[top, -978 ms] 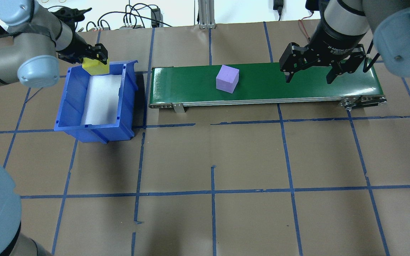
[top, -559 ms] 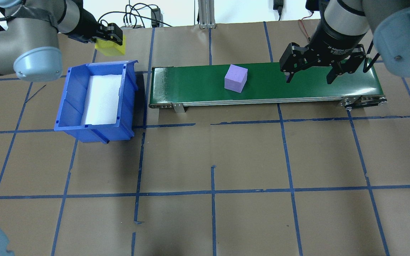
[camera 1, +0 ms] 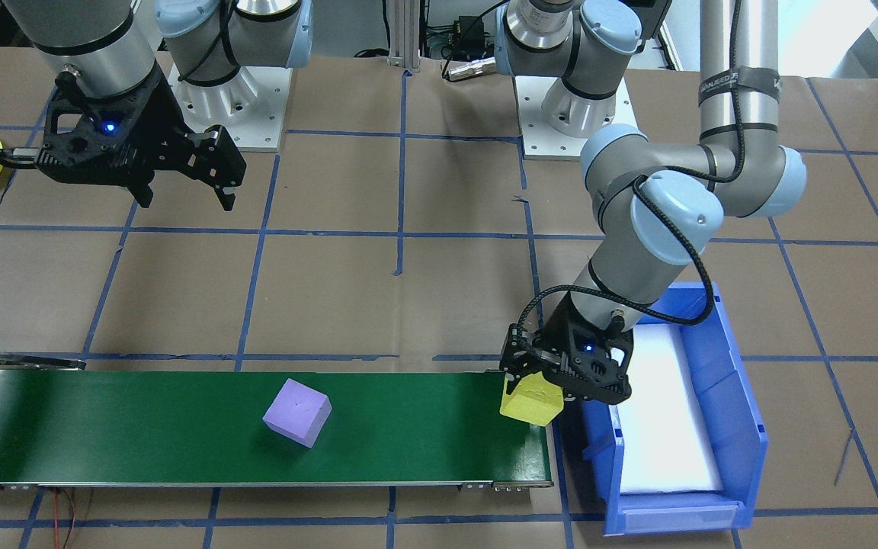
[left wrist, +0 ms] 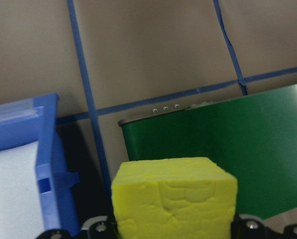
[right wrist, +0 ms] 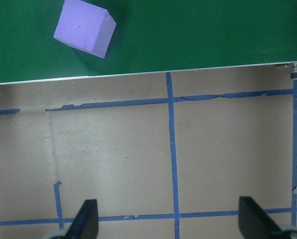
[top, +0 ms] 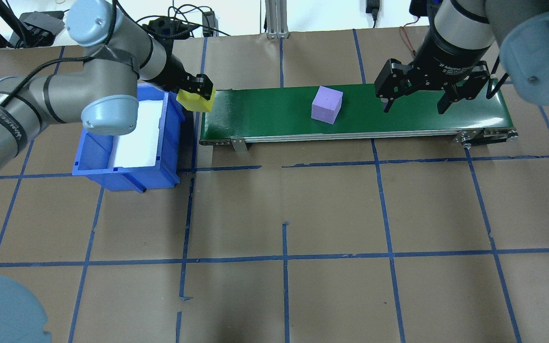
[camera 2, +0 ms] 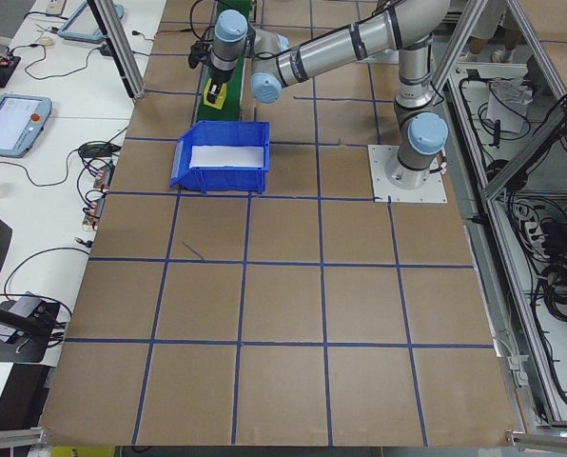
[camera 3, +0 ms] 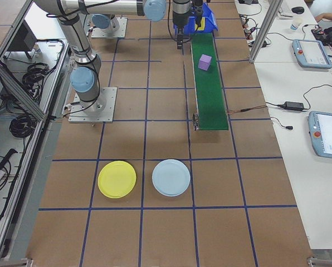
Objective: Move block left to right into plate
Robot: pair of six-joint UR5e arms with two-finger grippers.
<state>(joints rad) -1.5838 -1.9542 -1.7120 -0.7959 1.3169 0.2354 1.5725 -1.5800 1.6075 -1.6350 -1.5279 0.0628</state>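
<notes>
My left gripper (top: 197,95) is shut on a yellow foam block (top: 195,101), holding it just above the left end of the green conveyor belt (top: 265,114), beside the blue bin. The left wrist view shows this yellow block (left wrist: 173,199) over the belt's end. A purple block (top: 327,105) lies on the belt near its middle. My right gripper (top: 413,108) hangs open over the table in front of the belt, with the purple block (right wrist: 84,34) off to its side. The yellow plate (camera 3: 117,179) lies on the table far past the belt's right end.
A blue bin (top: 127,178) with a white liner stands left of the belt. A light blue plate (camera 3: 171,177) lies beside the yellow one. Cables and a metal post run along the table's back edge. Brown paper with blue tape lines covers the table.
My left arm swung the yellow block from over the bin's back edge to the belt's left end. The purple block travelled rightward along the belt. The right gripper stayed put.
</notes>
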